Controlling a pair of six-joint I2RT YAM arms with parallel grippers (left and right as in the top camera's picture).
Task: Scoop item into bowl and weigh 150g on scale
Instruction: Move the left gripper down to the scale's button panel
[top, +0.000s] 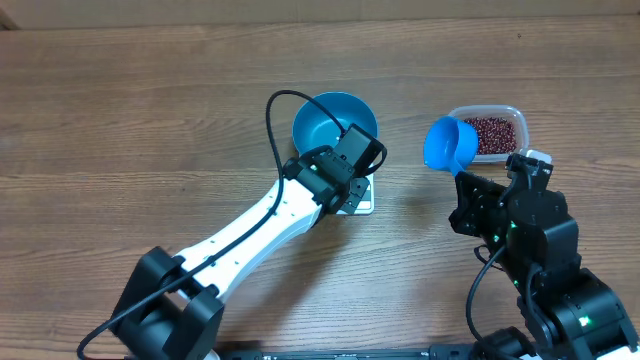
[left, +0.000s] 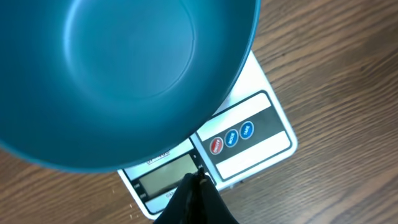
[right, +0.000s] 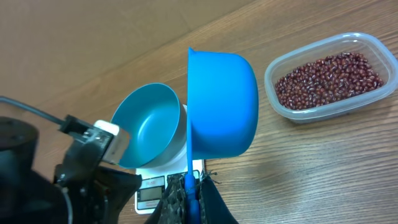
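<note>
In the left wrist view, the left gripper has its fingers pressed together on nothing. Their tip hovers over the scale at the strip between the display and the round buttons, not touching it. Just beyond the tip stands the bowl on the scale, deep, glossy blue and bare inside. The display cannot be read. In the right wrist view, the right gripper is clamped on the handle of a blue scoop, whose cup stands straight ahead of the fingers, tipped on its side with only its outside showing. Ahead and to the right of the cup lies a clear tub with the beans, small, oval and dark red-brown, in a loose, even layer. The overhead view shows the inside of the cup with no beans, hanging just beside the tub and between it and the bowl. By this showing the bowl is placed and the scoop is in hand. Scooping, pouring and weighing all appear to remain.
</note>
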